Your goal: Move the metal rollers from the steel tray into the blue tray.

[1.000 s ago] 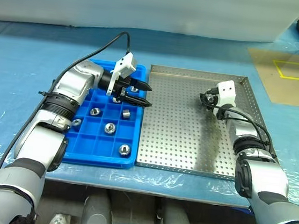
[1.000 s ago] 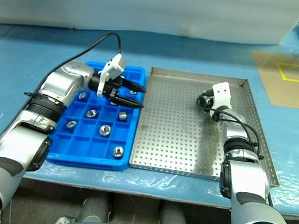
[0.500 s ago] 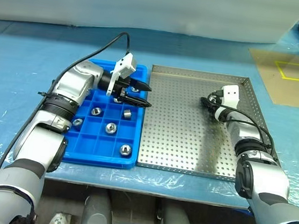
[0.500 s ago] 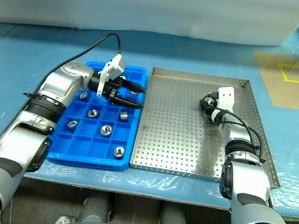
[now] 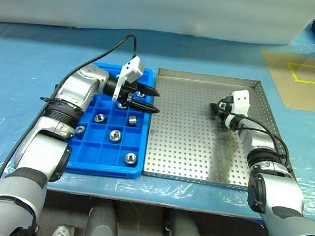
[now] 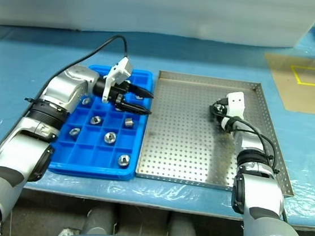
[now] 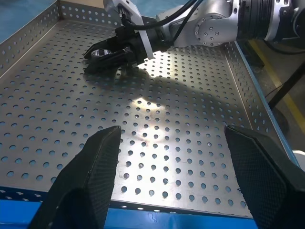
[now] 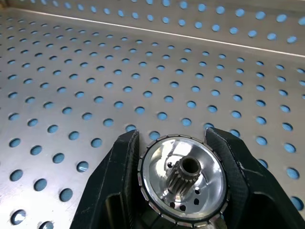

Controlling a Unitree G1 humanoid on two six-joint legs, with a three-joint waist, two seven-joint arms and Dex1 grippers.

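The steel tray [image 5: 188,144] lies at centre right, with the blue tray [image 5: 105,170] touching its left side. Several metal rollers [image 5: 115,135] sit in separate cells of the blue tray. At the far right of the steel tray, my right gripper [image 5: 216,106] is low on the sheet and shut on one metal roller [image 8: 183,179]. Its black fingers [image 8: 121,176] press both sides of that roller, which rests on the perforated metal. My left gripper [image 5: 155,101] hovers open and empty over the blue tray's far right edge, pointing at the steel tray. The left wrist view shows the right gripper [image 7: 107,55] across the tray.
Both trays rest on a table under blue plastic sheeting [image 5: 25,80]. A tan board with yellow tape [image 5: 313,79] lies at the far right. A pale wall [image 5: 158,10] closes the back. The table's front edge [image 5: 149,192] runs just below the trays.
The right gripper's fingers have closed in on the roller in the steel tray, and its wrist has turned slightly. The left arm has stayed still.
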